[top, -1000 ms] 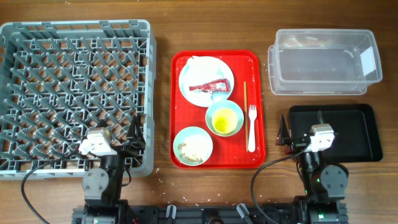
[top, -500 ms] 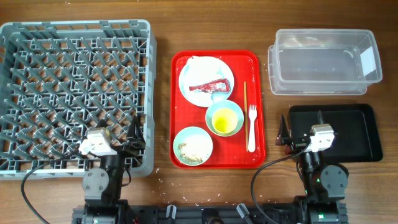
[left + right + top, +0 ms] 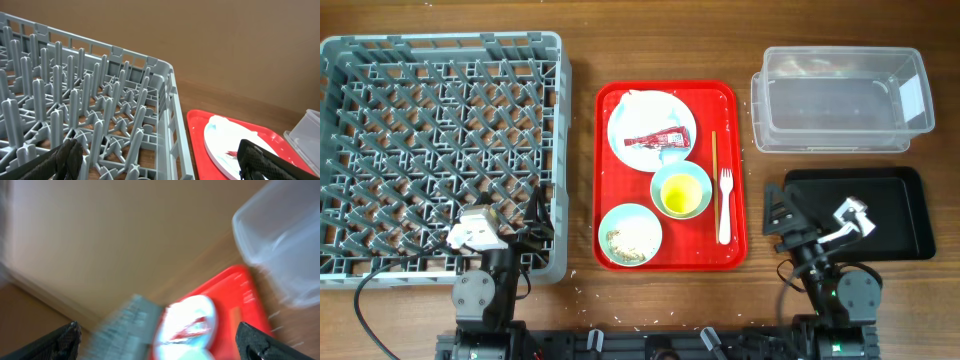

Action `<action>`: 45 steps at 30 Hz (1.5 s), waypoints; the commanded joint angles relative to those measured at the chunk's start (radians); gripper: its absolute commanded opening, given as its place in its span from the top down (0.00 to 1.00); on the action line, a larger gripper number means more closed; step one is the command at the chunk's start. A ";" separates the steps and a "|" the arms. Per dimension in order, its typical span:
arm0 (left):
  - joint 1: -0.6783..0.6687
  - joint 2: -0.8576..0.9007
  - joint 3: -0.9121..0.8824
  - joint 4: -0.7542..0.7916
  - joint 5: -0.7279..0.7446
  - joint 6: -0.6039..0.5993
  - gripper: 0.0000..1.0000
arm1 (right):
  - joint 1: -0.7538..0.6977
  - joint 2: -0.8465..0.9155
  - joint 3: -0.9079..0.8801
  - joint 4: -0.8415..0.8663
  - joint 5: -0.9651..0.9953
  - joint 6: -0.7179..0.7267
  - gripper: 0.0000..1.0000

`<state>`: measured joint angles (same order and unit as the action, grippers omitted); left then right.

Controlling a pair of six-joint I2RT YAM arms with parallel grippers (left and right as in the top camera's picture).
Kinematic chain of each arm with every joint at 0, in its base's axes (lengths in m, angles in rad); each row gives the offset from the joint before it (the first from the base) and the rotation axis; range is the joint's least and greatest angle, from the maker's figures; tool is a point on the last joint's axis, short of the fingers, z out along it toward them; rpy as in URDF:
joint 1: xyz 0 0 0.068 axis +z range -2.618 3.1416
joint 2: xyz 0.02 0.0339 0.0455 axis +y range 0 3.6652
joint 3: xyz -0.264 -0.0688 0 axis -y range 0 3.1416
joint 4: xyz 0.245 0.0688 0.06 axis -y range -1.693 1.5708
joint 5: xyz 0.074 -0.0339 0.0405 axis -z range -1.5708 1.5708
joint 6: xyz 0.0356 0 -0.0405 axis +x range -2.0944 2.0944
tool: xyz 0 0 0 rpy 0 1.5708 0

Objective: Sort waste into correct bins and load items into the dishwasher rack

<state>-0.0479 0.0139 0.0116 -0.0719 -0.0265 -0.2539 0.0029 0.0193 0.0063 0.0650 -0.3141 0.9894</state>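
The grey dishwasher rack [image 3: 440, 150] fills the left side. A red serving tray [image 3: 736, 100] holds a white plate [image 3: 682, 118] with a crumpled napkin [image 3: 638, 106] and a red-and-white wrapper [image 3: 655, 138]. It also holds a bowl [image 3: 698, 178] with a yellow cup [image 3: 679, 198] in it, a bowl [image 3: 630, 235] with rice crumbs, chopsticks [image 3: 714, 170] and a white fork [image 3: 725, 205]. The clear tub [image 3: 840, 98] and the black tray [image 3: 880, 215] are at the right. My left gripper [image 3: 535, 225] is open over the rack's near right corner [image 3: 172, 125]. My right gripper [image 3: 782, 215] is open and empty at the black tray's left edge. The right wrist view is blurred.
Small whitish crumbs lie on the wooden table near the rack's front corner [image 3: 582, 290]. The rack's upright pegs [image 3: 75, 100] stand close ahead of the left gripper [image 3: 160, 155]. The right wrist view shows the plate [image 3: 187, 322] and the clear tub [image 3: 280, 235] ahead of the right gripper [image 3: 160, 335].
The right wrist has turned and tilted, with the gripper shifted slightly leftward over the black tray's edge. The left arm and all objects have not moved.
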 commanded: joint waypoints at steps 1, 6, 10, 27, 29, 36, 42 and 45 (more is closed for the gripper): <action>-0.005 -0.001 -0.006 0.002 -0.009 -0.013 0.00 | -0.002 -0.005 -0.001 0.222 -0.027 0.347 0.00; -0.005 0.000 -0.006 0.002 -0.009 -0.012 0.00 | -0.002 -0.003 0.056 0.575 0.116 0.260 0.01; -0.005 0.000 -0.006 0.002 -0.009 -0.013 0.00 | -0.002 0.089 0.249 0.332 0.032 -0.097 0.00; -0.005 0.000 -0.006 0.002 -0.009 -0.012 0.00 | 0.388 1.405 1.405 -0.726 0.204 -0.767 0.00; -0.005 0.000 -0.006 0.002 -0.009 -0.013 0.00 | 0.435 1.511 1.501 -0.763 0.225 -0.779 0.00; -0.005 0.001 -0.006 0.002 -0.009 -0.012 0.00 | 0.463 1.662 1.530 -0.642 0.105 -0.584 0.00; -0.005 0.002 -0.006 0.002 -0.009 -0.012 0.00 | 0.465 1.848 1.530 -0.579 0.111 -0.347 0.23; -0.005 0.002 -0.006 0.002 -0.009 -0.013 0.00 | 0.465 1.927 1.530 -0.561 0.112 -0.238 0.30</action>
<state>-0.0479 0.0204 0.0101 -0.0708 -0.0292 -0.2539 0.4641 1.8797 1.5154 -0.5087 -0.1947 0.6075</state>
